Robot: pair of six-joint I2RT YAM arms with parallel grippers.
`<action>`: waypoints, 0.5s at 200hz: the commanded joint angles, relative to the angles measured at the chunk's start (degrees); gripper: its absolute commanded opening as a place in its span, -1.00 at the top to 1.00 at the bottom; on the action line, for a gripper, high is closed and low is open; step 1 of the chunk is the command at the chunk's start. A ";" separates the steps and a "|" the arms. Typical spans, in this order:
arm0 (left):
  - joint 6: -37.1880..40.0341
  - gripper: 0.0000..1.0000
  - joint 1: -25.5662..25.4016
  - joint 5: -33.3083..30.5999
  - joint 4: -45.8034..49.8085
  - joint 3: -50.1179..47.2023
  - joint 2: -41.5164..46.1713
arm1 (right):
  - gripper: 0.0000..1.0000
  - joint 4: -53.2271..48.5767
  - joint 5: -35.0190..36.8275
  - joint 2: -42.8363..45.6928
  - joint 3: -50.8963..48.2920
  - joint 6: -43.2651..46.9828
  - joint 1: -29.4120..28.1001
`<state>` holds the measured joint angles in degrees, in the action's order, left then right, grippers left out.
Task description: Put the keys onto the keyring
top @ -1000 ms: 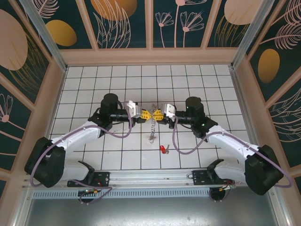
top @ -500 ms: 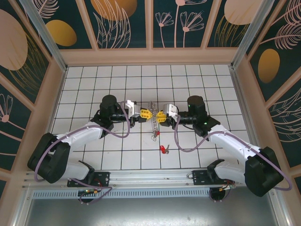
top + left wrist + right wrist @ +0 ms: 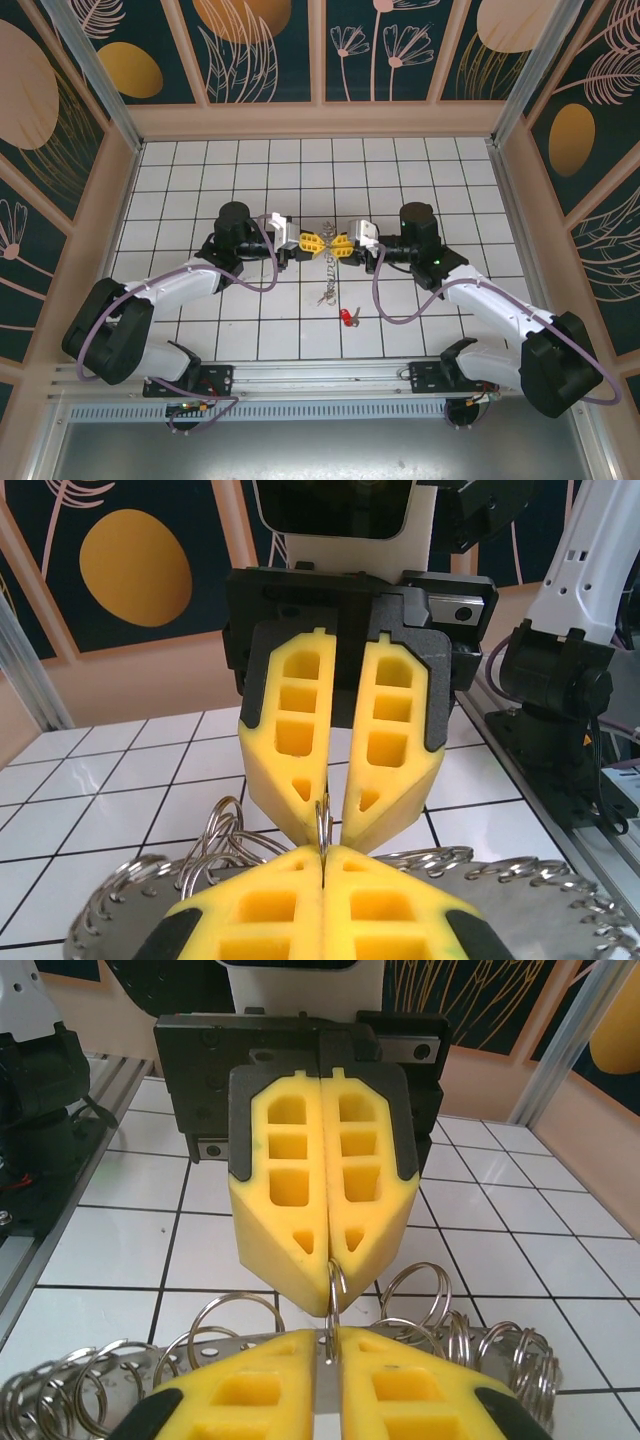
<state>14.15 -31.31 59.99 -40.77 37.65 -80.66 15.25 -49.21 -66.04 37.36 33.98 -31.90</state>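
- Pinching the keyring from both sides, left gripper and right gripper meet tip to tip at mid-table, above the tiles.
- L jaws are pressed together, w/ one wire loop caught at the very tips (right wrist view).
- R jaws are still closing on a loop, w/ a thin gap and the wire in it (left wrist view). Only L clamps the ring so far.
- Ring's long axis runs from the pinch toward the near edge, links trailing down, at right angles to the line of the two grippers. Can't tell if the end rests on the tiles.
- Red-headed keys lie on the table, nearward of the pinch and a bit to the R side. They sit near the ring's trailing end, apparently apart from it. Count and shaft direction are too small to tell.
- R gripper is nearer the keys than L, by a little.
- Judgement: no key is on the ring yet. Next move prob. needs R to close on the ring, then L to let go.
- Risk: w/ one hold released, the ring may swing or sag.
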 commanded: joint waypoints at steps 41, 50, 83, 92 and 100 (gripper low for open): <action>-1.56 1.00 -0.67 2.42 -5.16 0.68 -0.95 | 1.00 5.04 -0.30 0.10 -1.14 -0.25 0.18; -1.69 1.00 -0.64 2.50 -4.90 0.74 -0.91 | 1.00 5.22 0.30 0.34 -1.35 -0.01 0.19; 11.28 0.43 -0.64 3.10 14.43 4.41 0.00 | 1.00 5.50 4.35 2.08 -1.95 1.82 -1.06; 16.55 0.39 -0.67 2.82 21.53 5.51 0.24 | 1.00 5.18 4.96 2.60 -1.94 2.29 -1.19; 20.07 0.39 -0.62 2.34 26.43 6.60 0.34 | 1.00 4.77 5.49 3.07 -1.86 2.76 -1.34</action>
<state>20.80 -31.59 60.42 -32.05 40.64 -81.28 17.47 -45.91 -65.56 35.59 34.37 -32.60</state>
